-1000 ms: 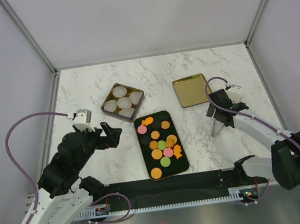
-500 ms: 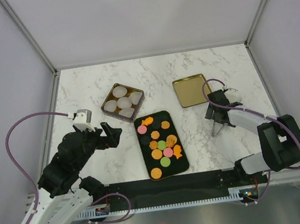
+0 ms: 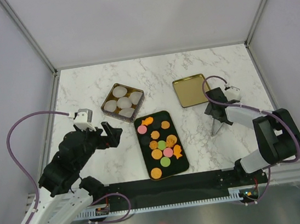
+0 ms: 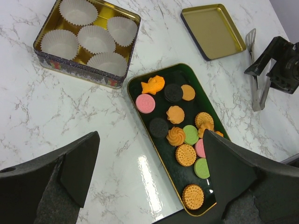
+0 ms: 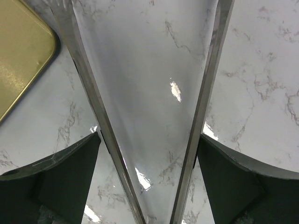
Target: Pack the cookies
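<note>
The cookies [image 3: 159, 138], orange, pink, green and dark, lie on a black tray [image 3: 149, 165] at the table's middle. In the left wrist view the cookies [image 4: 176, 135] fill the tray [image 4: 168, 154]. My left gripper [image 3: 111, 134] is open and empty, hovering left of the tray, and its own view [image 4: 150, 140] shows the same. My right gripper [image 3: 218, 114] is open, low over the metal tongs [image 3: 213, 128] lying on the table. In the right wrist view the gripper [image 5: 147, 140] straddles the tongs [image 5: 88, 88], with one finger outside each arm.
A square tin [image 3: 105, 108] with several white paper cups stands at the back left of the tray; the left wrist view also shows the tin [image 4: 79, 74]. Its gold lid [image 3: 190, 90] lies open side up, just beyond the tongs [image 4: 259, 88].
The right arm's forearm and elbow have swung and turned, while its gripper has stayed over the tongs. The left arm and the cookies have not moved.
</note>
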Controlling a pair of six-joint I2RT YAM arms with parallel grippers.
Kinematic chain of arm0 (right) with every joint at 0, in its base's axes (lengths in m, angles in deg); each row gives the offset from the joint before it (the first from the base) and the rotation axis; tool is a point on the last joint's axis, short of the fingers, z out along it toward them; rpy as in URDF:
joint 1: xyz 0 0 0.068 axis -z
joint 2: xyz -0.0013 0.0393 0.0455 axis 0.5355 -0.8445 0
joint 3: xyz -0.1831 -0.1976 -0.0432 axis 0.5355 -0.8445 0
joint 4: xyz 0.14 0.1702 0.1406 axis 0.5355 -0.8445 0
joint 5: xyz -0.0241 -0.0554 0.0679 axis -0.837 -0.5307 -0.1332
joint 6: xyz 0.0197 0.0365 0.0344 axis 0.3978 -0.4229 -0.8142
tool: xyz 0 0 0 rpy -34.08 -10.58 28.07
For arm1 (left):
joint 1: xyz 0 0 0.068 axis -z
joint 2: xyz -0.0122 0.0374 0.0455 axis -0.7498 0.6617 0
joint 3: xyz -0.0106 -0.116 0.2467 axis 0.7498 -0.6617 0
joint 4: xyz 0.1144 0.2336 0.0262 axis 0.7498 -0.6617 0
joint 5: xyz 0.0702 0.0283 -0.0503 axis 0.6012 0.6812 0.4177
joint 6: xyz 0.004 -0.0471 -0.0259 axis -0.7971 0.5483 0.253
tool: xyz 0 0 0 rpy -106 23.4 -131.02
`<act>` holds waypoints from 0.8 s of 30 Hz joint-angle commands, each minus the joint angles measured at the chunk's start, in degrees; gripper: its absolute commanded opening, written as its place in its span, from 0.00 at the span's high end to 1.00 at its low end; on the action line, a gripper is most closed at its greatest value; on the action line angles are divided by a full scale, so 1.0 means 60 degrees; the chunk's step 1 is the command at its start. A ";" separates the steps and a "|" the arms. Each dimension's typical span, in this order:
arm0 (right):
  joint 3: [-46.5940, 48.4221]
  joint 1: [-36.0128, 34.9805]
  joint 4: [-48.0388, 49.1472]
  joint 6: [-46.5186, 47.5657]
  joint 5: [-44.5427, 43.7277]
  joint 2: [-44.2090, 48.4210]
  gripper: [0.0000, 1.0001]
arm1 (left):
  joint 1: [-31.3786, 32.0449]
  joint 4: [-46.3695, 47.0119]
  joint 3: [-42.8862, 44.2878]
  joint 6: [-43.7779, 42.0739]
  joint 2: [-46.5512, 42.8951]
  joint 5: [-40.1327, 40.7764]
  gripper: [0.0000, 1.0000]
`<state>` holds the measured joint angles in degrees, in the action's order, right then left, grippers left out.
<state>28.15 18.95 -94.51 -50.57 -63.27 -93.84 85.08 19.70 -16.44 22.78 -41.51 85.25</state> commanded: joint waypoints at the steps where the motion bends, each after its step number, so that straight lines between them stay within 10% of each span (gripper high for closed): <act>1: -0.0074 0.0071 -0.0291 -0.0225 0.0065 -0.0446 0.08 | 0.0038 0.0016 -0.0043 -0.0372 -0.0021 -0.0043 0.00; 11: -0.0191 0.0071 -0.0759 0.0375 0.0226 0.1002 0.44 | 0.0038 0.0002 -0.0043 -0.0358 -0.0007 -0.0058 0.00; 24: 0.1097 -0.0017 -0.2561 0.1620 0.1646 0.3874 0.48 | 0.0038 0.0016 -0.0028 -0.0329 -0.0036 -0.0028 0.00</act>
<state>31.34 19.14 -106.88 -43.95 -57.29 -73.19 85.08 19.70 -16.55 22.78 -41.51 85.25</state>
